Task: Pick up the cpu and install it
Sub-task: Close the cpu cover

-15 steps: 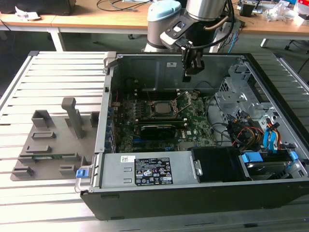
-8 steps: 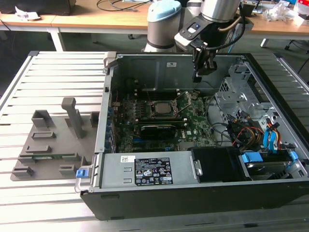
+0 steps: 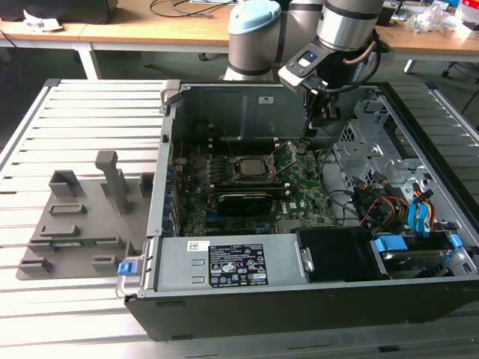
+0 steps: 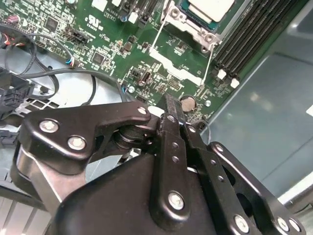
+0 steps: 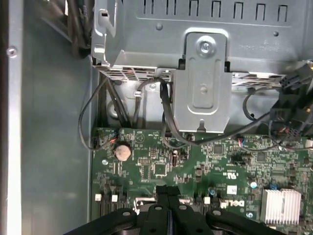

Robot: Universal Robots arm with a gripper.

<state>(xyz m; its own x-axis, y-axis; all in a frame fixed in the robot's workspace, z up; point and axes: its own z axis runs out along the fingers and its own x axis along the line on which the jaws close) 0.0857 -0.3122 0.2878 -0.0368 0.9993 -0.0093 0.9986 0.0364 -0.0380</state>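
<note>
Your black linkage gripper [image 4: 168,103] has its jaws pressed together, holding nothing. The pale silver square cpu [image 4: 210,7] lies in the black socket frame [image 3: 235,168], eight o'clock from the gripper in the exterior view; check it sits flat.

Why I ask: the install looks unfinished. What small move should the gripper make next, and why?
Probably ease the gripper across toward the wire lever by the socket. The cpu already lies in the socket, the lever looks unlatched, and the gripper is shut with nothing seen in it, near the coin cell.
</note>
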